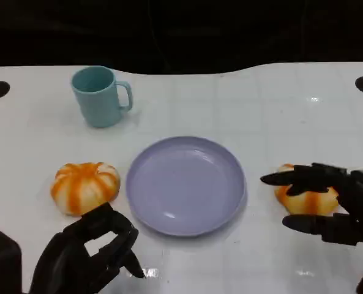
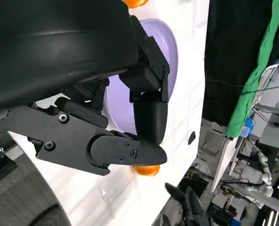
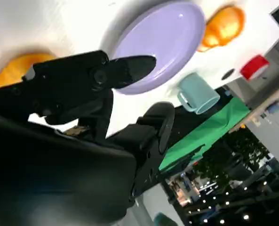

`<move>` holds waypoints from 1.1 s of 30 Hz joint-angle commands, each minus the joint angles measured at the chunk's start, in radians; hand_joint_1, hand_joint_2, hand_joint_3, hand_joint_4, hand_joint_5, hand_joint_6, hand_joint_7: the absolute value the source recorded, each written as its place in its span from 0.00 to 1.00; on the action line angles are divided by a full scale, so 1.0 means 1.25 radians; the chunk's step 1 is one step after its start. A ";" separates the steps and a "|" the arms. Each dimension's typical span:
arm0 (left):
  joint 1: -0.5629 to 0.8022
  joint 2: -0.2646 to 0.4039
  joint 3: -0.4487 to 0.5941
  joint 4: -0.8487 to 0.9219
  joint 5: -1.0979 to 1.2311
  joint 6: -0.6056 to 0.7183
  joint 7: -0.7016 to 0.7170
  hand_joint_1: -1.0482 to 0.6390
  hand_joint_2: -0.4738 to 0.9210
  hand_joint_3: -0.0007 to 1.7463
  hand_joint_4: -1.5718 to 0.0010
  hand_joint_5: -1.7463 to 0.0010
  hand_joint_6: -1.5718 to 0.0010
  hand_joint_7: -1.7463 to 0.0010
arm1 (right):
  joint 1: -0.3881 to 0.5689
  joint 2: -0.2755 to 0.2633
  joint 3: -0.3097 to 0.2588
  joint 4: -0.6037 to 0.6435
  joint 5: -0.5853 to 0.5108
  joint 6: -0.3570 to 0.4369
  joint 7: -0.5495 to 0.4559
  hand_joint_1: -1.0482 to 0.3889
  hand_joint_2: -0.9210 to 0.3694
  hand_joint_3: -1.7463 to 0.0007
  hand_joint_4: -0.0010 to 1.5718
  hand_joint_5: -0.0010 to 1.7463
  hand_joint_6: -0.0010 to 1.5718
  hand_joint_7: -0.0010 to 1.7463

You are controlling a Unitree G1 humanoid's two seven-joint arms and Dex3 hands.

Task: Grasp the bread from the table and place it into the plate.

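While right hand (image 1: 328, 205) hovers above right bread (image 1: 306, 197) at lower right, fingers spread, grip not confirmed; left hand (image 1: 89, 251) curled, empty. Bread likely soft, light: take sides gently. Plate (image 1: 186, 184) centre.

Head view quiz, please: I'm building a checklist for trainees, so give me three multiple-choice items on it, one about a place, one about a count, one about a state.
1. Where does the mug stand?
A. Behind the plate, toward the left
B. On the plate
C. Beside the right robot hand

2. How many orange-striped breads lie on the table?
A. One
B. Two
C. Three

3. What is on the plate?
A. A bread
B. The mug
C. Nothing

Key: 1 A, the mug sits at the far left. 2 B, the left bread and the right bread, with the right robot hand above the latter. 3 C, its purple surface is bare.
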 commanded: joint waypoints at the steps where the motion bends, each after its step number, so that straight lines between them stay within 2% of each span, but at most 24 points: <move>1: -0.003 0.013 0.004 0.000 0.003 -0.007 -0.004 0.30 1.00 0.18 0.55 0.00 0.56 0.17 | -0.008 -0.042 -0.014 -0.016 -0.055 -0.013 -0.035 0.43 0.03 1.00 0.17 0.37 0.37 0.02; 5: 0.000 0.012 0.002 -0.008 0.005 -0.004 -0.001 0.30 1.00 0.18 0.55 0.00 0.56 0.17 | -0.010 -0.072 -0.012 -0.033 -0.112 -0.007 -0.052 0.44 0.05 1.00 0.11 0.33 0.33 0.00; 9: -0.001 0.010 0.002 -0.007 0.004 0.000 0.003 0.30 1.00 0.18 0.55 0.00 0.56 0.17 | -0.001 -0.103 -0.007 -0.080 -0.179 0.048 -0.034 0.47 0.08 1.00 0.02 0.27 0.24 0.00; 14: -0.005 0.007 0.001 -0.004 0.005 0.003 0.008 0.29 1.00 0.17 0.54 0.00 0.56 0.17 | 0.004 -0.125 0.011 -0.101 -0.249 0.085 -0.040 0.51 0.10 1.00 0.00 0.21 0.19 0.00; 23: -0.016 -0.001 -0.006 0.007 0.018 0.003 0.017 0.29 1.00 0.17 0.55 0.00 0.56 0.17 | -0.035 -0.144 0.051 -0.042 -0.305 0.092 -0.055 0.50 0.08 0.99 0.02 0.19 0.20 0.00; 33: -0.022 -0.007 -0.005 0.013 0.017 0.002 0.015 0.30 1.00 0.18 0.55 0.00 0.56 0.16 | -0.123 -0.160 0.140 0.096 -0.411 0.102 -0.103 0.45 0.08 1.00 0.05 0.16 0.20 0.00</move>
